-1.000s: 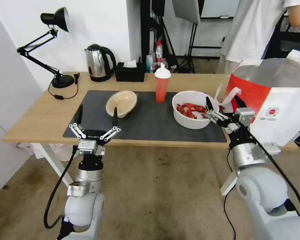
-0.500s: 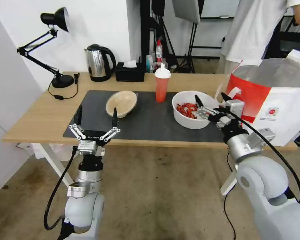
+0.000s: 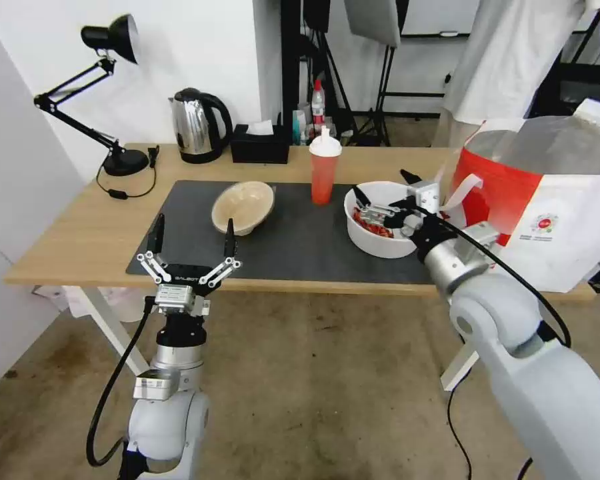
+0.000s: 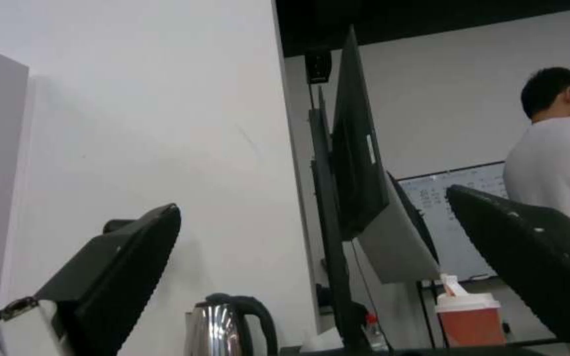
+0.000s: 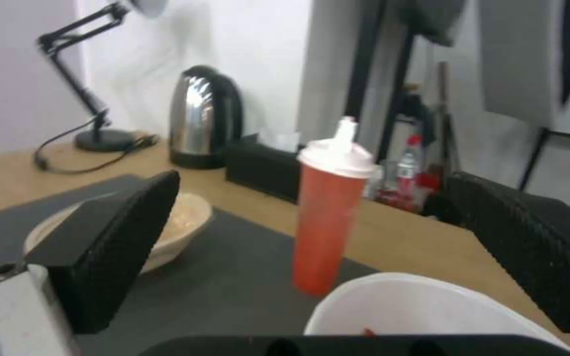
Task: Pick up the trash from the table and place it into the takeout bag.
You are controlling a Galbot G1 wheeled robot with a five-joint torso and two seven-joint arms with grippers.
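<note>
The right gripper (image 3: 385, 195) was held with fingers spread above the white round bowl of red crayfish shells (image 3: 380, 230) on the counter's dark mat (image 3: 300, 247). The rim should be pinched level to avoid spilling. The left gripper (image 3: 192, 233) was parked, fingers apart.

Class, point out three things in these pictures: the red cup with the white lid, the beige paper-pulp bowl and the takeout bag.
red cup (image 3: 323, 179), head view, on its red body.
beige paper-pulp bowl (image 3: 243, 205), head view, on its inner surface.
takeout bag (image 3: 567, 233), head view, on its white front panel.
</note>
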